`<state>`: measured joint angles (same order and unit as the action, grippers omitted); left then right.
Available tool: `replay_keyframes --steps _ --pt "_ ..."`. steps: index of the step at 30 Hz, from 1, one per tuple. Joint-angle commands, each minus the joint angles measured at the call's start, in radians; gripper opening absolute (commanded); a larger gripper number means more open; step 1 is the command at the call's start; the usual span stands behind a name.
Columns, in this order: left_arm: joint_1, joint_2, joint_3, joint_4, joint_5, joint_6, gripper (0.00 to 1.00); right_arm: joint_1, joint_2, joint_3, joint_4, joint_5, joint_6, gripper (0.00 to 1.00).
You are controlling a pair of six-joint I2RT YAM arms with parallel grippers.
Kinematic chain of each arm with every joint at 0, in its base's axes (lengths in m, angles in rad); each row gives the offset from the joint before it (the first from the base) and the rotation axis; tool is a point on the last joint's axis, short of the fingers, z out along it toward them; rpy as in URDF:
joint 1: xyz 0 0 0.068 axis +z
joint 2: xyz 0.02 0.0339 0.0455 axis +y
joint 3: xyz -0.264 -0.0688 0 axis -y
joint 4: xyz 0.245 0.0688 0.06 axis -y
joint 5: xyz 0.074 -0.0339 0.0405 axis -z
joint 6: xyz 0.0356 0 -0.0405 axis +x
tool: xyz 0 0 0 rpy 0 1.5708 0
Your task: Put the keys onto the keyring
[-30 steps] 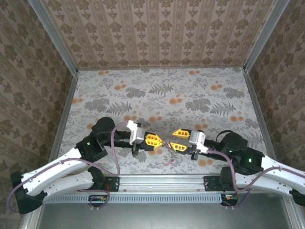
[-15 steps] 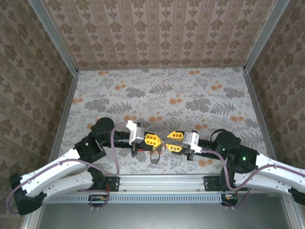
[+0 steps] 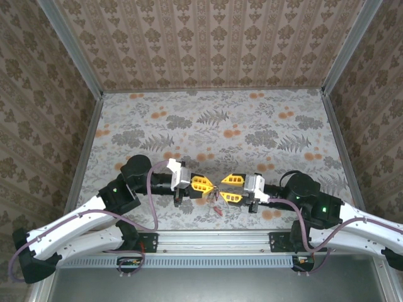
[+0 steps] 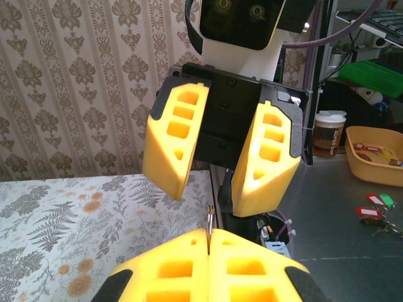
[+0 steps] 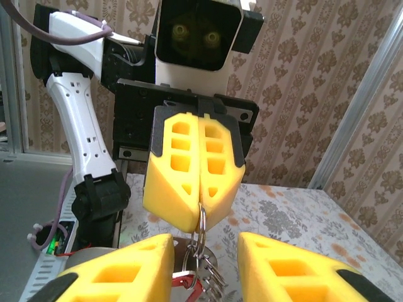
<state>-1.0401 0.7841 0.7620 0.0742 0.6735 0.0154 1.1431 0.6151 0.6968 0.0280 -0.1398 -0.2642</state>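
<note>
My left gripper is shut on the top of the keyring, a thin metal loop that hangs down from its yellow fingertips. In the left wrist view only the ring's edge sticks out of the shut left gripper. The keys dangle from smaller rings under the loop, their red heads partly cut off at the frame's bottom. From above, the bunch hangs just under the two grippers. My right gripper faces the left one, open, one finger on each side of the hanging ring without touching it.
Both grippers hover close to the near edge of the flower-patterned table. Off the table to the right stand a yellow bin holding tagged keys and a cup, with more tagged keys on the grey surface.
The right arm drew in toward the left gripper and its jaws narrowed a little. The hanging keyring swung slightly under the left gripper, which stayed in place and shut.
</note>
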Motion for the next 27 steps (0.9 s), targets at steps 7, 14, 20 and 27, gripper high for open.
replay_keyframes --steps 7,14,20,27 --pt "-0.005 -0.004 0.018 0.039 0.012 0.009 0.00 0.004 0.046 0.011 0.031 0.003 0.001 0.31" --pt "-0.006 -0.004 0.021 0.026 0.006 0.010 0.00 0.003 0.051 0.022 0.020 0.029 -0.006 0.15" --pt "-0.049 0.032 0.171 -0.350 -0.171 0.146 0.18 0.003 0.067 0.069 -0.068 0.135 -0.042 0.07" --pt "-0.112 0.122 0.316 -0.587 -0.352 0.263 0.24 0.003 0.140 0.130 -0.157 0.150 -0.081 0.05"
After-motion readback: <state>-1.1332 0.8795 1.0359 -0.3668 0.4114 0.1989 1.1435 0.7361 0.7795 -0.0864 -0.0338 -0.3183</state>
